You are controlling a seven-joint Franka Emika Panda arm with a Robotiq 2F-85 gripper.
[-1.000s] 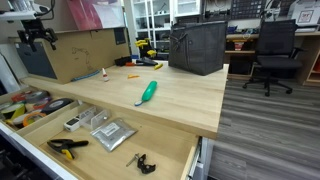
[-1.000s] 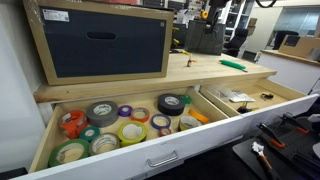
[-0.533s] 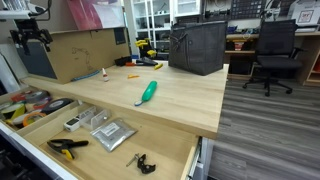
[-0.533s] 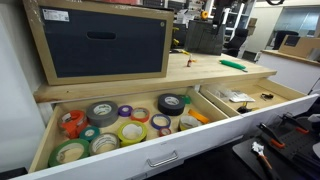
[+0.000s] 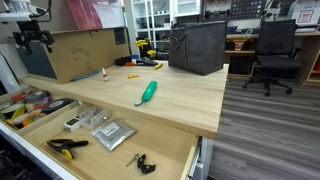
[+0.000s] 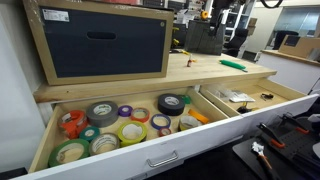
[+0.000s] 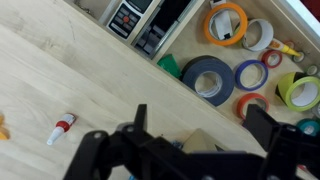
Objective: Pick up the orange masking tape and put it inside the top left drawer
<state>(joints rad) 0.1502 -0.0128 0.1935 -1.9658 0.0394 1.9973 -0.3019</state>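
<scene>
The orange masking tape [image 5: 130, 76] is a roll lying in the open top left drawer, among the other tapes. In the wrist view it shows near the top edge. The top left drawer [image 5: 40, 108] is pulled open; in an exterior view its front rim [image 6: 120, 163] shows, and it holds several tape rolls. My gripper [image 5: 35, 38] hangs high over the bench's left end, well above the tape. In the wrist view its jaws [image 7: 203, 128] are open and empty above the bench edge beside the drawer [image 7: 188, 25].
A cardboard box [image 5: 75, 52] and a dark bin [image 5: 196, 46] stand at the back of the bench. A small white tube with a red cap [image 7: 62, 128] lies on the top. The larger open drawer [image 5: 170, 165] holds a silver pouch [image 5: 112, 132] and a yellow-and-black clamp [image 5: 66, 147].
The gripper has shifted only slightly at its high position over the left end. Nothing on the bench or in the drawers has moved.
</scene>
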